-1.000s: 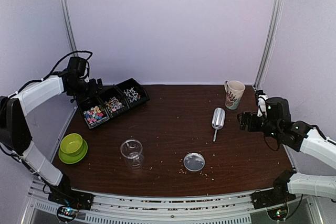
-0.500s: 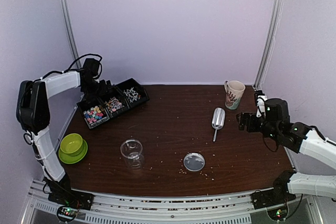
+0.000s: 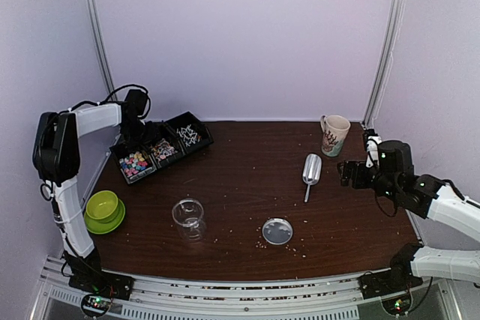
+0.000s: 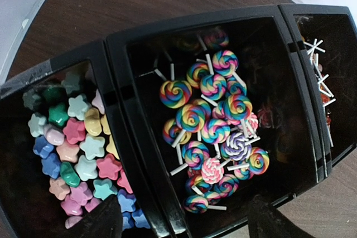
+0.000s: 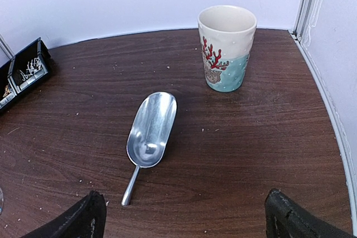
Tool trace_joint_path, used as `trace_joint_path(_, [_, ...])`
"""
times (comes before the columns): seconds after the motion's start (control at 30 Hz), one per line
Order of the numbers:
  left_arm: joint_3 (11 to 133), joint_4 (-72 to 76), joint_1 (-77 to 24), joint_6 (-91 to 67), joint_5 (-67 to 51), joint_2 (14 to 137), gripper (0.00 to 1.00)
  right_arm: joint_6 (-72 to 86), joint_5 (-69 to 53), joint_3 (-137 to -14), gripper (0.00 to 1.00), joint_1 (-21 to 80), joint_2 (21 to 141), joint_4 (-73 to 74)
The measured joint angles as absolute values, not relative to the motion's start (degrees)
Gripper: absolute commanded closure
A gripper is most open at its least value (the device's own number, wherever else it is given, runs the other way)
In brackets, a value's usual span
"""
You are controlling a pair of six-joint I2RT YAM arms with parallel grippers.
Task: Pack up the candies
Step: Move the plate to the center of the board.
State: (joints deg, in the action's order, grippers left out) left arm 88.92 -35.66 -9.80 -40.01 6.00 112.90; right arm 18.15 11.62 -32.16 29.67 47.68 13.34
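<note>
The candies lie in a black three-compartment tray [image 3: 207,138] at the back left. Pastel star candies [image 4: 78,149] fill its left bin, swirl lollipops [image 4: 212,115] on white sticks the middle bin, and thin white-stick pieces [image 4: 321,71] the right bin. My left gripper [image 3: 137,131] hovers over the tray, open and holding nothing. In the left wrist view the left gripper [image 4: 187,224] straddles the near end of the lollipop bin. My right gripper [image 3: 349,172] is open and holds nothing, just right of a metal scoop [image 5: 149,132].
A painted mug [image 3: 334,134] stands at the back right, behind the scoop [image 3: 310,170]. A clear plastic cup [image 3: 188,217] and a round lid [image 3: 277,231] sit near the front centre. A green bowl on a saucer [image 3: 103,210] is at the front left. Pale crumbs dot the table.
My left arm has mainly come down lower over the tray. The right arm has barely shifted.
</note>
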Motion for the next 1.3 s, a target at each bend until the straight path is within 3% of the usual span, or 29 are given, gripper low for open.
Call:
trace_joint_path(0.17, [88.9, -36.1, -9.8, -40.5, 5.3, 113.0, 0.33, 18.2, 11.6, -32.2, 0.00, 29.7, 47.7, 13.0])
trace_joint_path(0.57, [88.0, -36.1, -10.1, -40.5, 4.1, 113.0, 0.38, 18.2, 11.6, -32.2, 0.01, 29.7, 47.0, 13.0])
trace_joint_path(0.83, [86.4, -36.3, -10.5, -40.6, 3.7, 113.0, 0.55, 18.2, 11.6, -32.1, 0.01, 29.7, 46.6, 12.9])
trace_joint_path(1.3, [85.3, -37.3, -11.4, -41.6, 3.7, 112.9, 0.72, 18.2, 11.6, -32.1, 0.01, 29.7, 46.4, 12.7])
